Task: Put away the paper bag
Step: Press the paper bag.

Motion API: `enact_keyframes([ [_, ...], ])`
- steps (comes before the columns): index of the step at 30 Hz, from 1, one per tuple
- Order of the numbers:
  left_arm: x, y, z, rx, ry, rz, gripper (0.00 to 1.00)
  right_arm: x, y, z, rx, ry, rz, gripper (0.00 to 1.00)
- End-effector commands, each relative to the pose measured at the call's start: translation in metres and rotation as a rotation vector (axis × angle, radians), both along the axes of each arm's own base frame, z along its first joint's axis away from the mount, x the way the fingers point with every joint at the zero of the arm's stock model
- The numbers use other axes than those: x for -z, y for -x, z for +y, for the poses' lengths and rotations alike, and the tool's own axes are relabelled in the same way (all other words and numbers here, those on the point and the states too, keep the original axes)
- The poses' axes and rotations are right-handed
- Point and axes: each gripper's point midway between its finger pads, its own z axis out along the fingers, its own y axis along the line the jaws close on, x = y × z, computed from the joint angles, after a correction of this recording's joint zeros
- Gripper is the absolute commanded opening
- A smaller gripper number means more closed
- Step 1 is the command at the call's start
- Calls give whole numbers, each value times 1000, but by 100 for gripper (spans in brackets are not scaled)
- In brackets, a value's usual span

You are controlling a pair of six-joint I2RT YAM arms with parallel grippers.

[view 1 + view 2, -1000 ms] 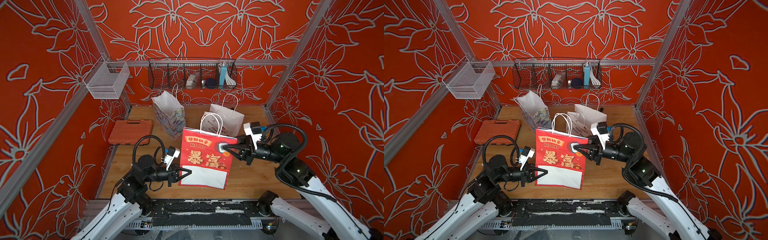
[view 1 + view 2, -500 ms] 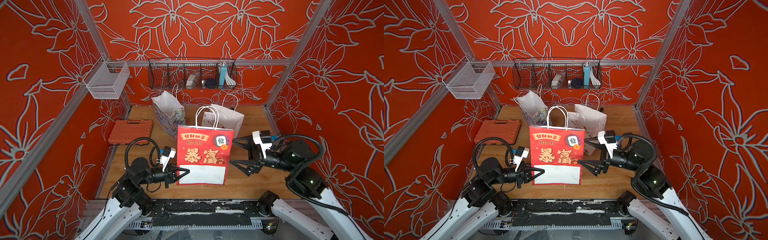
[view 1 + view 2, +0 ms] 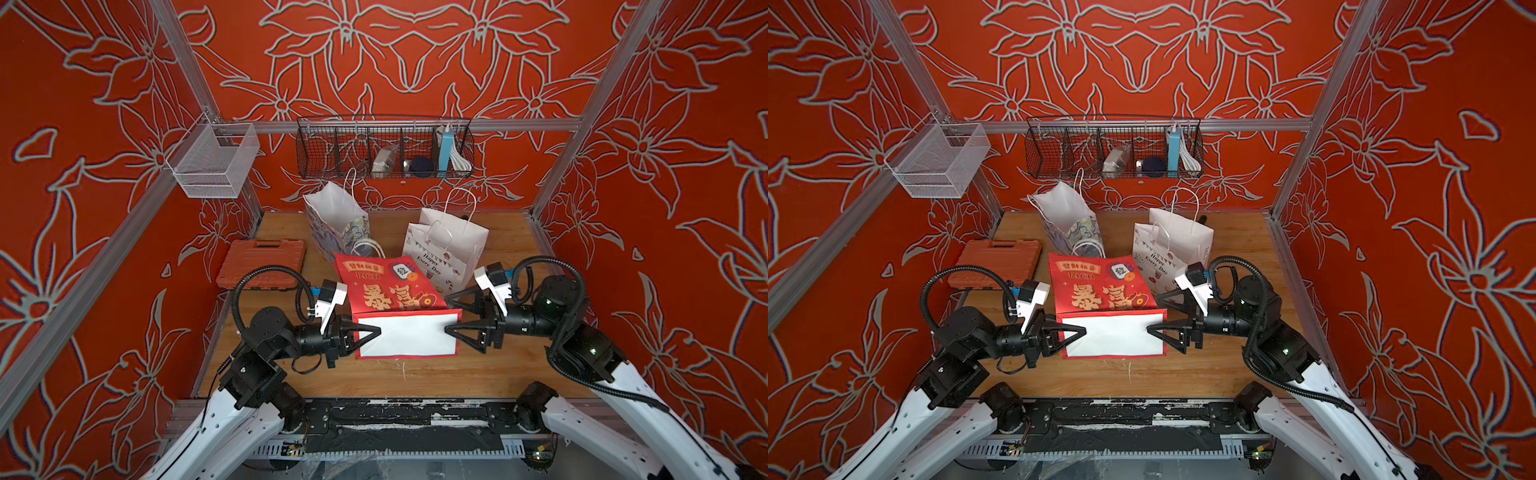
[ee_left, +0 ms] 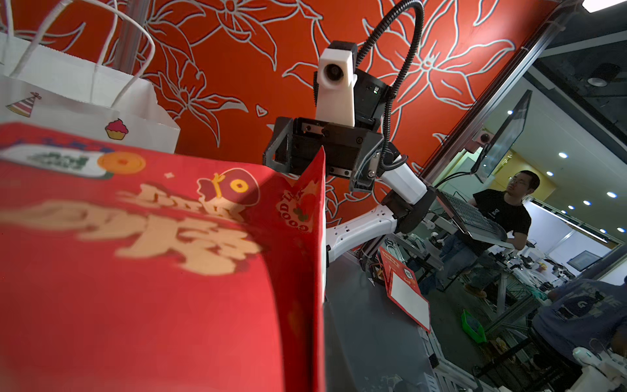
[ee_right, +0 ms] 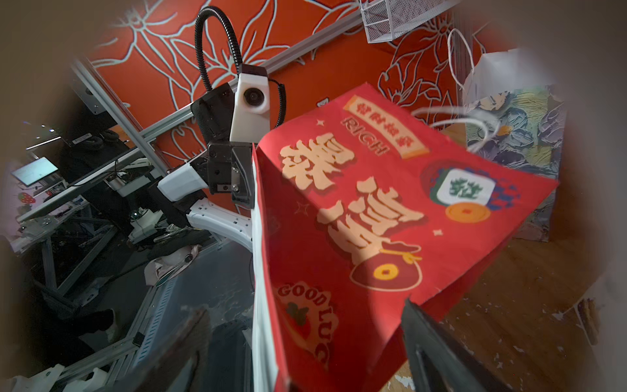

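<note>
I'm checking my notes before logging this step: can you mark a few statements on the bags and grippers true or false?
The right gripper is open: true.
The left gripper is open too: false, it is shut on the red bag's edge.
The red bag stands upright: false, it is tipped back, white base showing in both top views.
A floral bag and a party-print bag stand behind it: true.
The orange tool case lies by the right arm: false, by the left arm.
</note>
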Motion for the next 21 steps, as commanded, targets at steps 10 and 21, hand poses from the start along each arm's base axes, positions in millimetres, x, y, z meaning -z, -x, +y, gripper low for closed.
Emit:
enact_keyframes([
  [10,-15,-38,17,-262,45,88,0,21,19,-40,166,130,136,88],
  [21,-12,-32,12,-189,123,263,0,30,9,-4,92,-35,454,85],
])
